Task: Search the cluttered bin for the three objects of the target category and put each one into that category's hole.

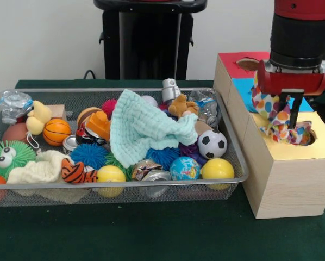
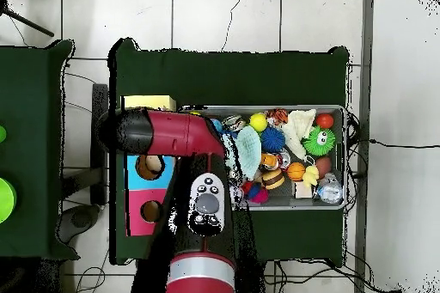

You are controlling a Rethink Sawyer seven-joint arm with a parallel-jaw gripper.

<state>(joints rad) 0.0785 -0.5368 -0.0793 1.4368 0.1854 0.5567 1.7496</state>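
jaws (image 1: 289, 115) are closed on a spotted cloth (image 1: 282, 124), held right over the yellow hole (image 1: 309, 137) of the box (image 1: 285, 179) so it can drop in; another cloth (image 1: 146, 129) is left in the bin (image 1: 151, 187).

In the front view the wire bin (image 1: 241, 174) sits on the table (image 1: 151, 234), with the wooden box (image 1: 285, 179) just beside it on the right. Inside the bin, a knitted cloth (image 1: 143, 130) lies over the middle of the heap. A soccer ball (image 1: 212, 144) rests at the cloth's right, and a globe ball (image 1: 184, 168) lies in front of it by the near wall. A basketball (image 1: 56, 131) sits to the left, behind a tiger toy (image 1: 75, 172). Above the box's near hole hangs the gripper (image 1: 288, 120), a patterned cloth (image 1: 282, 128) bunched at the hole's rim.
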